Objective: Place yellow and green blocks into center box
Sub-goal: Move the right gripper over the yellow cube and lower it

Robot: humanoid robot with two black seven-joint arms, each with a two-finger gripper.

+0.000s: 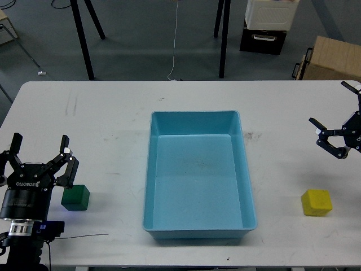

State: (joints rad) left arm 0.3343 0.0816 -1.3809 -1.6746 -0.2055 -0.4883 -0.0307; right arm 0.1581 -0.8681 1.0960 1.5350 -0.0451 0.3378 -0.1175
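Note:
A green block (pixel 75 197) sits on the white table near the front left. My left gripper (pixel 39 158) is open and empty, just left of and above it. A yellow block (pixel 316 202) sits at the front right. My right gripper (pixel 334 116) is open and empty, above the table behind the yellow block. The light blue box (pixel 197 116) stands in the middle of the table and is empty.
The white table (pixel 113 124) fills the lower part of the view. Beyond its far edge are black stand legs (pixel 83 39), a cardboard box (pixel 333 59) and a white and black container (pixel 268 22) on the floor.

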